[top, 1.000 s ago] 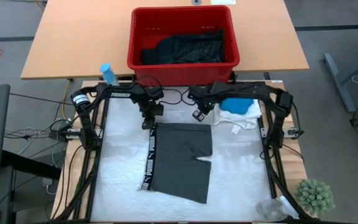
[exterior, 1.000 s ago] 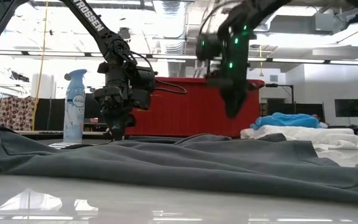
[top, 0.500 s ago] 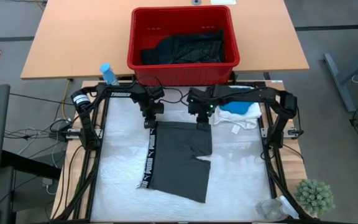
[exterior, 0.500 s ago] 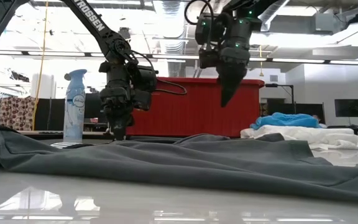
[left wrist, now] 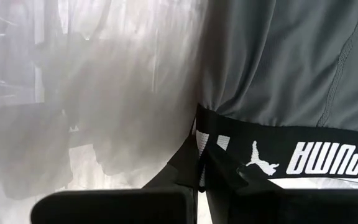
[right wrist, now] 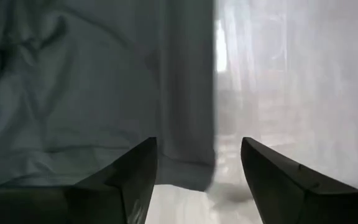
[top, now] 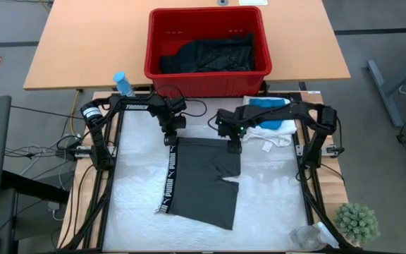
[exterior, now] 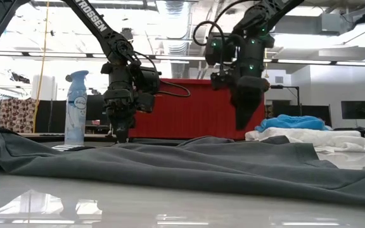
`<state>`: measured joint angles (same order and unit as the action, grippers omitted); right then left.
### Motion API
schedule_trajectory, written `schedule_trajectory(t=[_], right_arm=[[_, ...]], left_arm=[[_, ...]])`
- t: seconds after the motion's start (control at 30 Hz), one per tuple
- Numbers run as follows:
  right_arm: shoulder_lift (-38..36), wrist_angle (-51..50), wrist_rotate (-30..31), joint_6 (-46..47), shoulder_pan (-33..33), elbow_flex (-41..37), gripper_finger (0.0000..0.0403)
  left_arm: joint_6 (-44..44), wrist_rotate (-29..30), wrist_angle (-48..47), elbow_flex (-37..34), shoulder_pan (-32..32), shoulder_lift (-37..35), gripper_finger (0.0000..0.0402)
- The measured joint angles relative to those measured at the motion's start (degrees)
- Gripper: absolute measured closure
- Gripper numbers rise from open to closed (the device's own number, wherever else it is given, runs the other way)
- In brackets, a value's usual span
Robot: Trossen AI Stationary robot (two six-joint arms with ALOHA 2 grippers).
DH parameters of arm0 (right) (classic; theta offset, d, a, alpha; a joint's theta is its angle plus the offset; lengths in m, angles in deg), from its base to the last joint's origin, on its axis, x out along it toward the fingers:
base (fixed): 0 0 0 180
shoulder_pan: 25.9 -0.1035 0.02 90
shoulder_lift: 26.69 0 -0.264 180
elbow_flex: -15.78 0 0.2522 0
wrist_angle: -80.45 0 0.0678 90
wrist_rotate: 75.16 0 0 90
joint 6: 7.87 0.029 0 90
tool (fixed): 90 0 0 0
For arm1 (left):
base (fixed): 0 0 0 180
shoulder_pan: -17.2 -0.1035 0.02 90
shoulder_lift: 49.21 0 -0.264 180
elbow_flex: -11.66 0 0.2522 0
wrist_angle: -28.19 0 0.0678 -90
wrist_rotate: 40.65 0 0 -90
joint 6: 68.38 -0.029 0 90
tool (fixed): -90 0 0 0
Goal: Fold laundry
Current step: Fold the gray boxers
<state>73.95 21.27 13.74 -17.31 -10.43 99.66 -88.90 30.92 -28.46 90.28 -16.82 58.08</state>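
Note:
Dark grey shorts with a black PUMA waistband lie spread flat on the white table cover. My left gripper is down at the shorts' far left corner, shut on the waistband's end; it also shows in the low view. My right gripper is open and hovers just above the shorts' far right corner, touching nothing; the low view shows it clear of the cloth. A white garment with a teal one on top lies at the far right. My left gripper pinches the far end of the black waistband between its two fingers, at the shorts' corner edge. The fingers point down from above. The shorts lie on the table, slack; how many layers it has, I cannot tell.
A red slotted basket with black garments stands on the wooden table beyond the far edge. A blue spray bottle stands at the far left. A small plant and a clear object sit at the near right.
My right gripper has come down and toward the table's near edge, from above the far edge to just over the shorts' far right corner. The shorts lie as before.

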Motion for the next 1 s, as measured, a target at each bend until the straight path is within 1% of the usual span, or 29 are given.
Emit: schedule_trajectory(t=[0.23, 0.37, 0.5, 0.57, 0.8, 0.9, 1.0], right_arm=[[0.0, 4.4, 1.5, -0.4, -2.0, -3.7, 0.0148], [0.0, 6.6, 6.7, -2.2, -3.4, -5.9, 0.0148], [0.0, 10.0, 7.2, -2.6, -3.9, -7.0, 0.0148], [0.0, 10.5, 8.6, -2.7, -3.8, -7.7, 0.0148], [-0.1, 10.5, 8.6, -2.1, -2.5, -9.7, 0.0151], [-0.1, 11.0, 8.6, -2.1, -1.7, -9.7, 0.0164], [-0.1, 11.2, 8.5, -1.7, -0.7, -9.7, 0.0194]], left_arm=[[0.0, 0.0, 0.0, 0.0, 0.0, 0.0, 0.0401], [0.1, 0.0, 0.0, 0.0, 0.0, 0.0, 0.0401], [0.1, 0.0, 0.0, 0.0, 0.0, 0.0, 0.0401], [0.2, 0.0, 0.1, 0.0, 0.0, 0.0, 0.0401], [0.2, 0.0, 0.2, 0.0, 0.0, 0.0, 0.0401], [0.2, 0.0, 0.2, 0.0, 0.0, 0.0, 0.0401], [0.2, 0.0, 0.2, 0.0, 0.0, 0.0, 0.0401]])
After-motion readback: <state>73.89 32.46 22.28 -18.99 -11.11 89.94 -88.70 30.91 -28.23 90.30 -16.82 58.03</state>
